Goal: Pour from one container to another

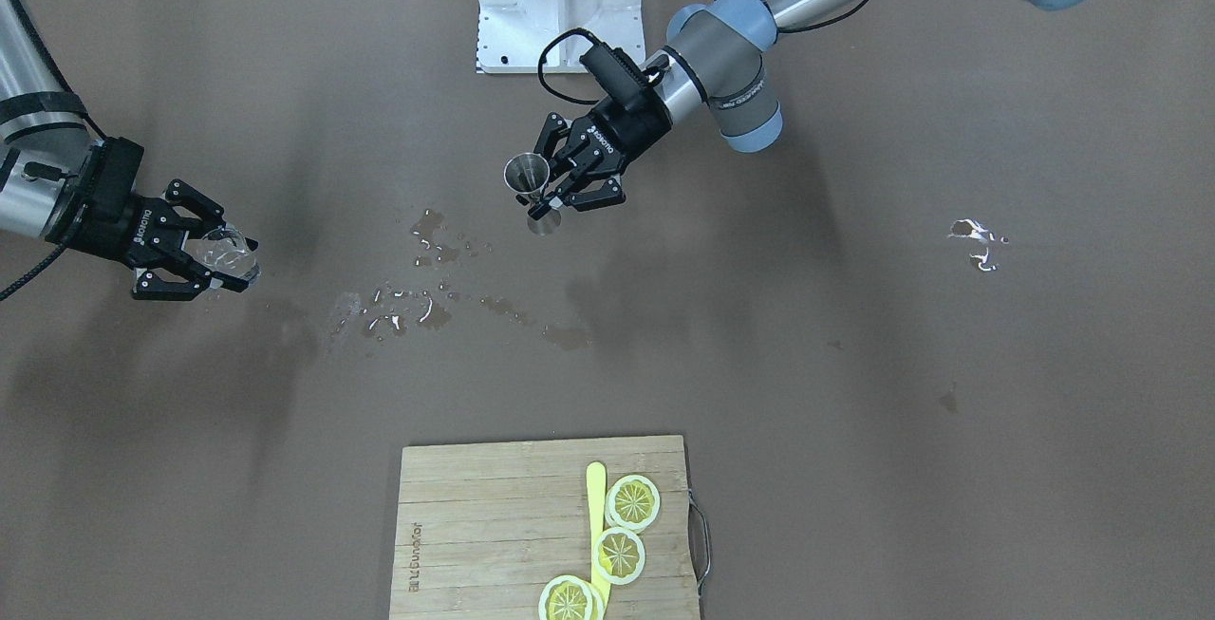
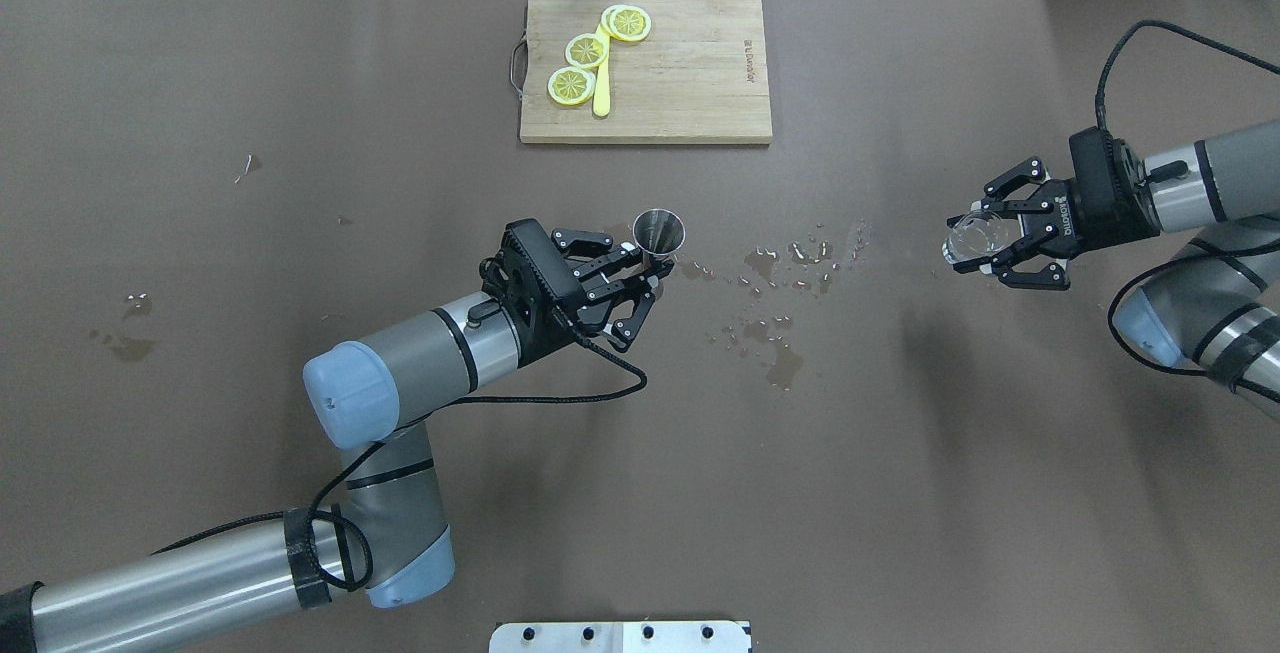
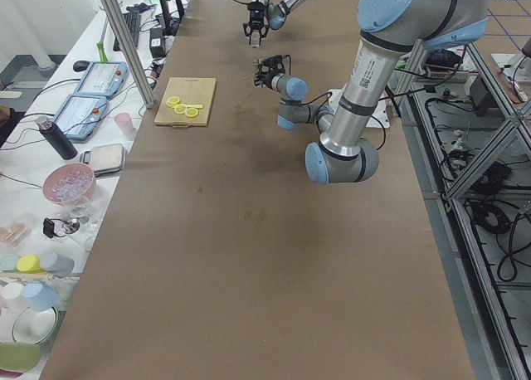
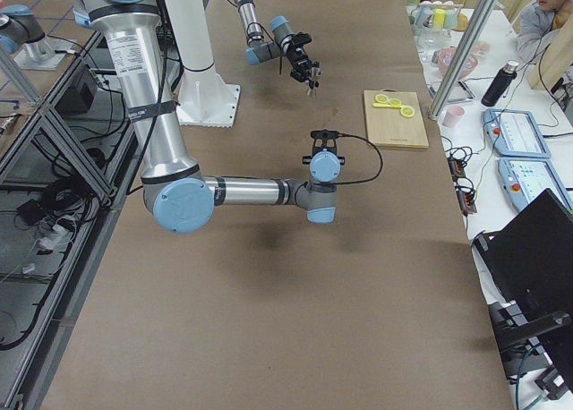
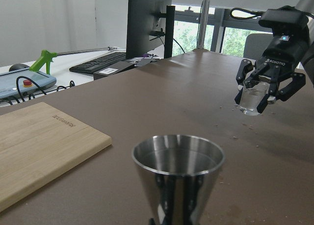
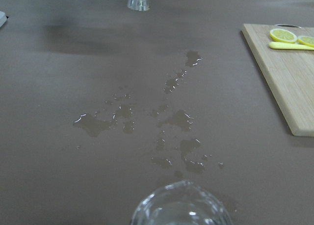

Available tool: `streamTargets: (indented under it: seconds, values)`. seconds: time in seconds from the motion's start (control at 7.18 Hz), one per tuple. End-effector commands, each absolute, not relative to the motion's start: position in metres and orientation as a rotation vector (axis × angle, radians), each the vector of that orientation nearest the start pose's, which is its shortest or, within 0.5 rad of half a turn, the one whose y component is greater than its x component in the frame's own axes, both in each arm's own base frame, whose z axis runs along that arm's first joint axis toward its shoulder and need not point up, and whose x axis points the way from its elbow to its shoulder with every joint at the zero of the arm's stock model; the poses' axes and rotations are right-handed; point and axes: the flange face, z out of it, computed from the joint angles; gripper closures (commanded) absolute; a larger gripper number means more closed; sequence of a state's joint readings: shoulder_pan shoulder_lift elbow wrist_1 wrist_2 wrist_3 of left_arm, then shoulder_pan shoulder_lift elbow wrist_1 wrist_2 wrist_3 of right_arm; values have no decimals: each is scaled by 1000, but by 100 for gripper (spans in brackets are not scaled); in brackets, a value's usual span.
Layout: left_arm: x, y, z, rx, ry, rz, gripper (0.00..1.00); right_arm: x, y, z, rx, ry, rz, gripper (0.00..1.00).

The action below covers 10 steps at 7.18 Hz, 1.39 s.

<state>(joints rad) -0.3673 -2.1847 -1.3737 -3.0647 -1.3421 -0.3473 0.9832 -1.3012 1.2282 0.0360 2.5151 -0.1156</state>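
I'm working over the brown table (image 2: 300,183), with a wooden cutting board (image 2: 690,83) at its far edge. My left gripper (image 2: 648,271) is shut around the narrow waist of a metal cup (image 2: 659,231) and holds it upright, near the table's middle. I can't tell whether anything is in the cup. My right gripper (image 2: 985,238) is clamped on a small glass (image 2: 965,238) that seems to hold some clear liquid. It hangs well apart from the cup, off to my right.

I judge the step in hand is to bring the two together. I'd carry the glass level until its lip sits just over the cup's mouth, hold the cup steady, and then tilt slowly. The mouth is narrow, and the puddles (image 2: 780,363) between the grippers show how easily a pour misses.
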Motion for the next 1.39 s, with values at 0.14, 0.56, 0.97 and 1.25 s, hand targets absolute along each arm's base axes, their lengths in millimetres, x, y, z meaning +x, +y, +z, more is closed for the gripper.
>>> streamTargets:
  seconds: [0.14, 0.56, 0.97, 1.25]
  values:
    - [561, -384, 227, 1479, 1220, 349, 100, -267, -524, 436, 1293, -1127, -1347, 100]
    - [562, -384, 226, 1477, 1219, 351, 100, -268, -531, 415, 1271, -1123, -1333, 100]
    - [561, -384, 225, 1479, 1221, 350, 100, -268, -534, 410, 1279, -1125, -1336, 100]
    - [561, -384, 226, 1478, 1220, 351, 100, -272, -543, 389, 1277, -1126, -1318, 100]
